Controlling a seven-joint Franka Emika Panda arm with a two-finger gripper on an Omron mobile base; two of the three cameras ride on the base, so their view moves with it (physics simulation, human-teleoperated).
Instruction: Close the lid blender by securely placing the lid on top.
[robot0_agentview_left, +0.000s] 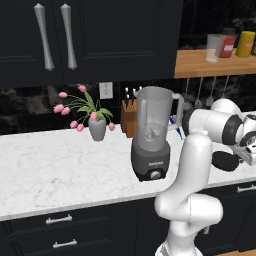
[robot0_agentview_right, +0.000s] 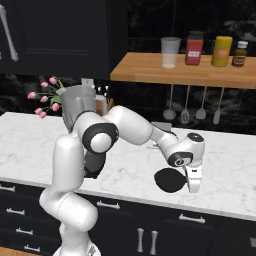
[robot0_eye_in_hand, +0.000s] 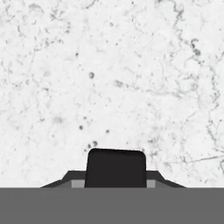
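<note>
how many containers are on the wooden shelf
4, in a row on the shelf in the right base view: clear cup, red jar, yellow jar, small brown bottle. More may sit beyond the frame.

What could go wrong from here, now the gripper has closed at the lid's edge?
1. The gripper is shut at the rim of the lid, right at the disc's edge; such a grip may slip or let the lid tilt on lifting.
2. The blender stands well to the left with the arm's elbow beside it, so the swing across could knock the open jar.
</note>
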